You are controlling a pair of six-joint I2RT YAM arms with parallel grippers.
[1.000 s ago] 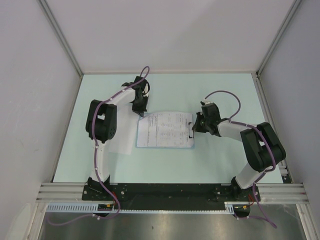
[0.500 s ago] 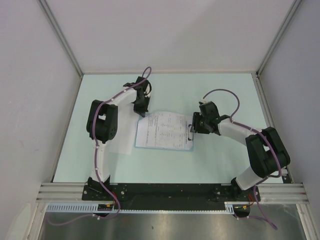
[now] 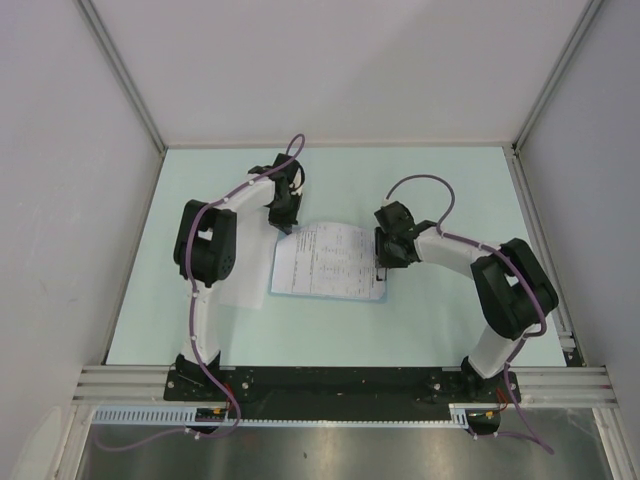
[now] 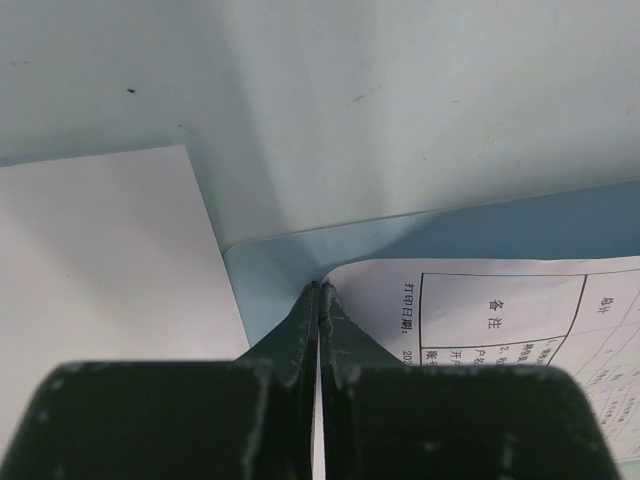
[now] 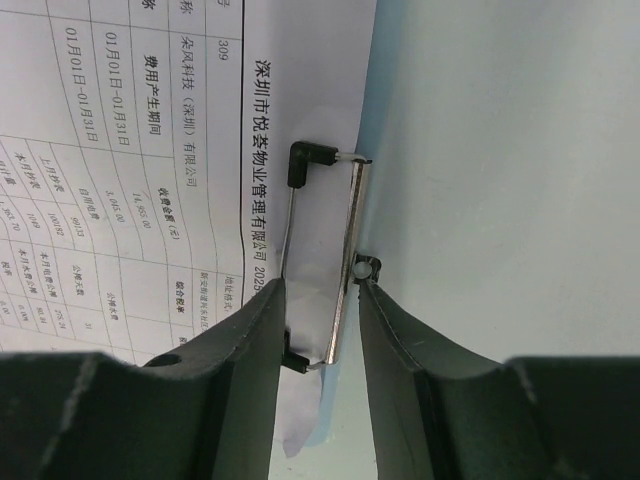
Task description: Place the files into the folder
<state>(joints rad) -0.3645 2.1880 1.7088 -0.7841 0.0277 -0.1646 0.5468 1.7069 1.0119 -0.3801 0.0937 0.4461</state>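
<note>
From above, the files (image 3: 330, 260) lie on the folder (image 3: 377, 296) mid-table. Left view: left gripper (image 4: 319, 297) pinches the files' corner at 6 o'clock. Right view: right gripper (image 5: 320, 305) (fingers spread) straddles the clip (image 5: 325, 255); squeezing it seems next.

The left arm rises from its base at 7 o'clock, folds at the elbow and reaches toward 1 o'clock, its wrist bent down. The left gripper (image 4: 318, 300) points downward with its fingers pressed together, no gap between them. The right arm bends up from 5 o'clock and extends toward 9 o'clock. The right gripper (image 5: 320, 300) is low, its fingers slightly parted.
</note>
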